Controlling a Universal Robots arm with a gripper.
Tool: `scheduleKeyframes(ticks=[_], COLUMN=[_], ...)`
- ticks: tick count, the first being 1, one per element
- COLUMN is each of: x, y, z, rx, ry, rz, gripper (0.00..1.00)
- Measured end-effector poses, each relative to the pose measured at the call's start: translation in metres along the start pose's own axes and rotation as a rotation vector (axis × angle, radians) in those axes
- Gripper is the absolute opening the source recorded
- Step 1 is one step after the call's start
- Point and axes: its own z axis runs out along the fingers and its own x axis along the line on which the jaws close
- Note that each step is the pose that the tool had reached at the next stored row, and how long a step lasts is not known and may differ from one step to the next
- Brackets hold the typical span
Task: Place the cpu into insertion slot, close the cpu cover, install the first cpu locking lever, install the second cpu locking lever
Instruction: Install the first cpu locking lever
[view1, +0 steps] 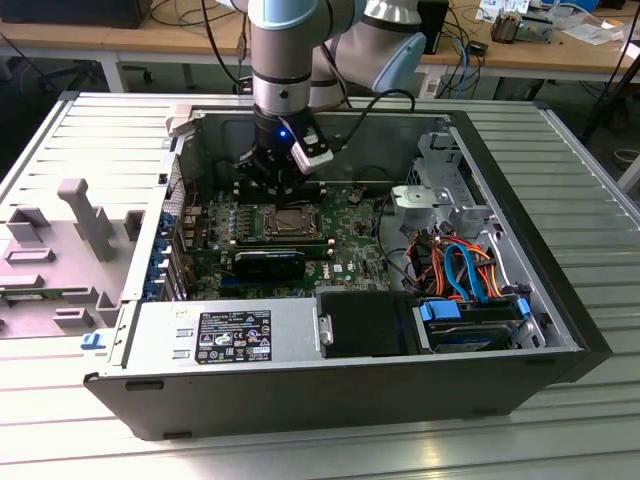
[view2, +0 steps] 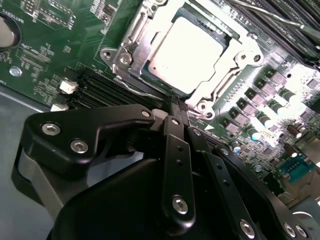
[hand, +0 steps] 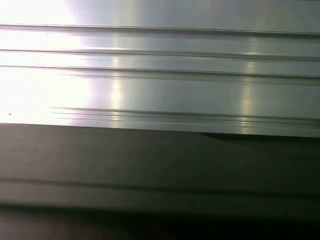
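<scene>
Over the open computer case (view1: 560, 300) on the ribbed metal bench (view1: 580, 170), end effector (view1: 272, 178) hanging just above the far edge of the insertion slot (view1: 285, 222), arm coming down vertically from the top of the exterior view. Seen closer in the second wrist view: end effector (view2: 179, 107) with black fingers (view2: 176, 135) drawn together, tips meeting with no visible gap, nothing clamped between them. Fingertips poised just beside the near rim of the insertion slot (view2: 200, 100), close to a thin metal lever (view2: 145, 90) running along that edge; contact with it not clear enough to tell. Inside the slot, cpu (view2: 187, 52) lying flat, pale silver top glaring under the light. Around the chip, cpu cover (view2: 227, 70) lying down flat, its square window framing the metal top, shiny screws at the corners. Green circuit board (view2: 60, 45) all around, long black memory slots (view2: 100, 90) just beside the socket. Elsewhere in the exterior view: grey power supply box (view1: 225, 335) along the near wall of the case, blue and orange cables (view1: 465, 265) toward the exterior view's right, grey plastic fixture (view1: 85, 220) on the bench at the exterior view's left. In the first wrist view, ribbed metal surface (hand: 160, 75) above a dark band.
</scene>
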Motion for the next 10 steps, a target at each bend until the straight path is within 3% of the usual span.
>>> scheduleKeyframes(ticks=[10], x=[-0.0131], y=[-0.0006], z=[0.0005], rx=[-0.0003], ry=[0.0067], rz=[0.000], gripper=[0.11])
